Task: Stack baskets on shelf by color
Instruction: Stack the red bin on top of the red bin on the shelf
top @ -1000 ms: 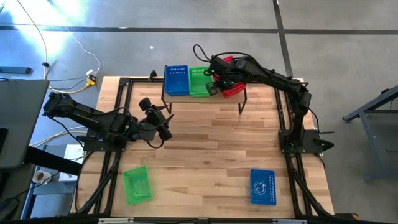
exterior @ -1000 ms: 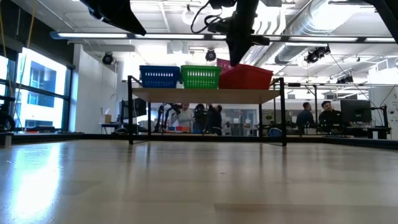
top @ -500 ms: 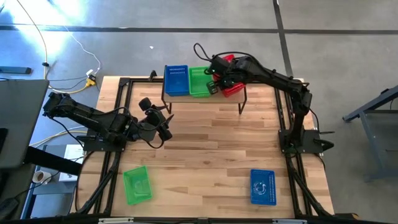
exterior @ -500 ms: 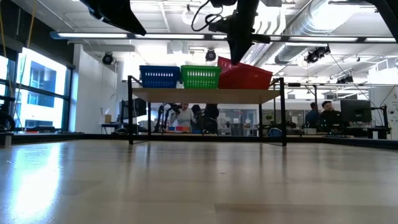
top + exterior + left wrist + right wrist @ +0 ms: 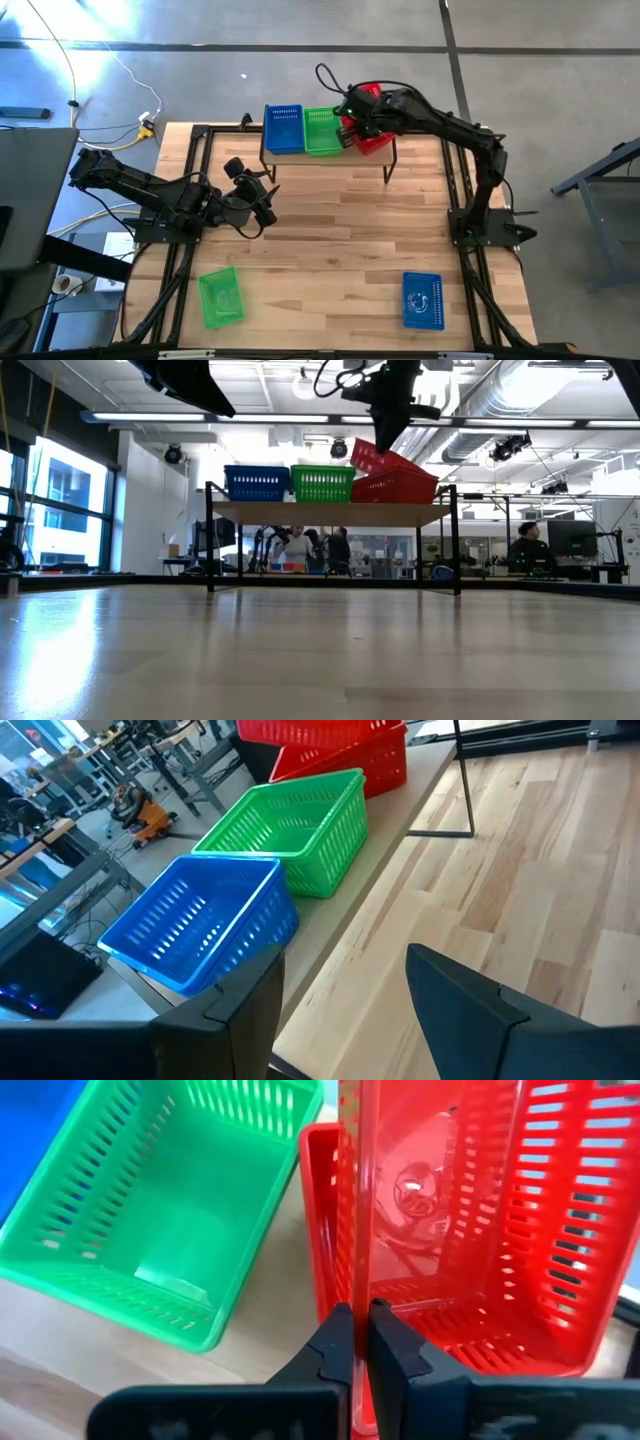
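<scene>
Red basket (image 5: 470,1230) wall clamped in R pincer (image 5: 360,1342), tilted over 2nd red basket (image 5: 405,487) on shelf (image 5: 330,512); L pincer (image 5: 262,200) wide.

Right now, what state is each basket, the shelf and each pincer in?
Upper red basket: tilted, lifted, held by its wall.
Lower red basket: on the shelf.
Green basket: upright on the shelf.
Blue basket: upright on the shelf.
Shelf: standing, three colors aboard.
Right pincer: shut on the upper red basket.
Left pincer: open, empty.

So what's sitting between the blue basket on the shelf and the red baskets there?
A green basket sits between the blue basket and the red baskets on the shelf. The high and low views both show it.
</scene>
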